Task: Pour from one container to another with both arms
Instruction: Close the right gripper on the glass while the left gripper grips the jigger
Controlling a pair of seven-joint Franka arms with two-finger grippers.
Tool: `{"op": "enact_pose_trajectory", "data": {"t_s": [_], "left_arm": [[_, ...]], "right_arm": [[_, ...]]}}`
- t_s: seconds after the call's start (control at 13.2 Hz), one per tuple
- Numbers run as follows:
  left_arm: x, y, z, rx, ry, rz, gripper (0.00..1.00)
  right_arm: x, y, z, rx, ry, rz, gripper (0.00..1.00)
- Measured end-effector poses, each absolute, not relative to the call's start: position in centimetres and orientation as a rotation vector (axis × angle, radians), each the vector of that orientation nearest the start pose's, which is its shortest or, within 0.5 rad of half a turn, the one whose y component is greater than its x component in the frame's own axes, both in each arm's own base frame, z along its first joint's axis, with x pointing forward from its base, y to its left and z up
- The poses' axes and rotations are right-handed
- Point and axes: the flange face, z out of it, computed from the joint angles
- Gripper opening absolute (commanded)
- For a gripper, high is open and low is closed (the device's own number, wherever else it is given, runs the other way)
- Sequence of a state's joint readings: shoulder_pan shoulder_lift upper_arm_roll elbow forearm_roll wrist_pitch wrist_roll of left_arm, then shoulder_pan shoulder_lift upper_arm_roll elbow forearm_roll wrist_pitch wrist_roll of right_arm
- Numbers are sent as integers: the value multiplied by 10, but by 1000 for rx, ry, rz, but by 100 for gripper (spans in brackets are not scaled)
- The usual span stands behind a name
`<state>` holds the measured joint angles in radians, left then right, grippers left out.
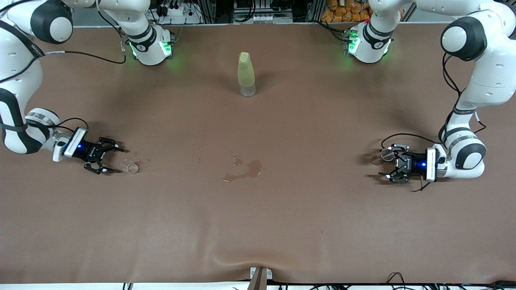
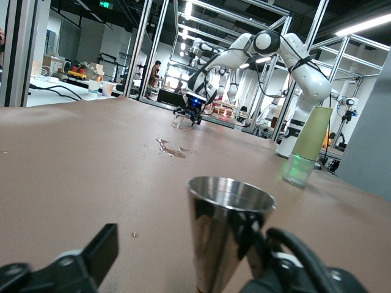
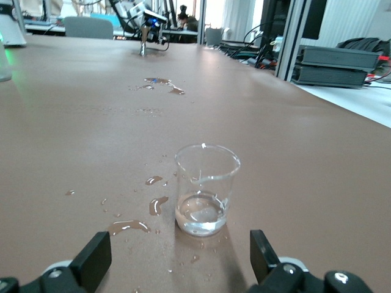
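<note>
A small glass beaker [image 1: 131, 166] [image 3: 206, 190] with a little clear liquid stands toward the right arm's end of the table. My right gripper [image 1: 115, 160] [image 3: 177, 256] sits low and open just short of it, and the beaker is ahead of the fingertips, not between them. A conical metal cup [image 1: 388, 154] [image 2: 229, 238] stands upright toward the left arm's end. My left gripper [image 1: 388, 161] [image 2: 189, 256] is open around it, with the cup close against one finger [image 2: 293, 259] and a wide gap to the other finger [image 2: 98, 250].
A tall yellow-green bottle [image 1: 246, 74] [image 2: 308, 146] stands mid-table, farther from the front camera. A puddle [image 1: 244, 169] [image 2: 171, 148] lies on the brown table mid-way between the grippers. Drops and small puddles [image 3: 131, 227] lie around the beaker.
</note>
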<state>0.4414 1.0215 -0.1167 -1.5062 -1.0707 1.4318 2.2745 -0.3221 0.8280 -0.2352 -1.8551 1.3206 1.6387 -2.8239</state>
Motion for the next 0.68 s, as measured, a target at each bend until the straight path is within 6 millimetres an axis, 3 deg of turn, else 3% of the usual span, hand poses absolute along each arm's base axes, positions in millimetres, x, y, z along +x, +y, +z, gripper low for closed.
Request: {"op": "enact_pose_trajectory", "data": {"t_s": [0.38, 0.53, 0.68], "left_arm": [[603, 102, 83, 1320, -1111, 894, 80], [603, 103, 83, 1321, -1111, 894, 68], [602, 103, 82, 1321, -1109, 893, 63]], "right_arm": [[518, -208, 57, -1651, -1317, -1310, 100], [521, -206, 57, -1646, -1309, -1327, 100], [525, -199, 57, -1634, -1298, -1344, 100]]}}
